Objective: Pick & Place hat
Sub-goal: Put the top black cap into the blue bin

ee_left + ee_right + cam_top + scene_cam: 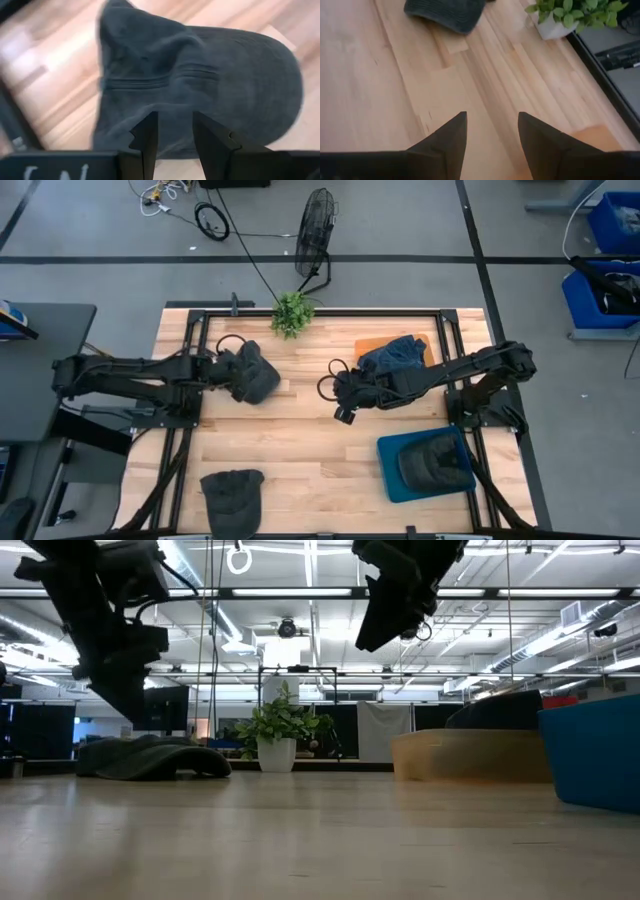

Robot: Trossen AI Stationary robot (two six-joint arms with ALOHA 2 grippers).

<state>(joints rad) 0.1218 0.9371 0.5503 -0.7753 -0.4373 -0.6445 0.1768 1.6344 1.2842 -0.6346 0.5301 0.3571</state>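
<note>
Left gripper (233, 375), fingers parted by a narrow gap, hovers over the dark hat (252, 374) lying on the table (300, 450) at ten o'clock. Right gripper (343, 408), fingers spread and empty, hangs above bare wood near centre. Potted plant (292, 313) stands at twelve o'clock.

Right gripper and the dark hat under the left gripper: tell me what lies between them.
Nothing but bare wood. The high view shows open tabletop between the right gripper and the dark hat.
</note>
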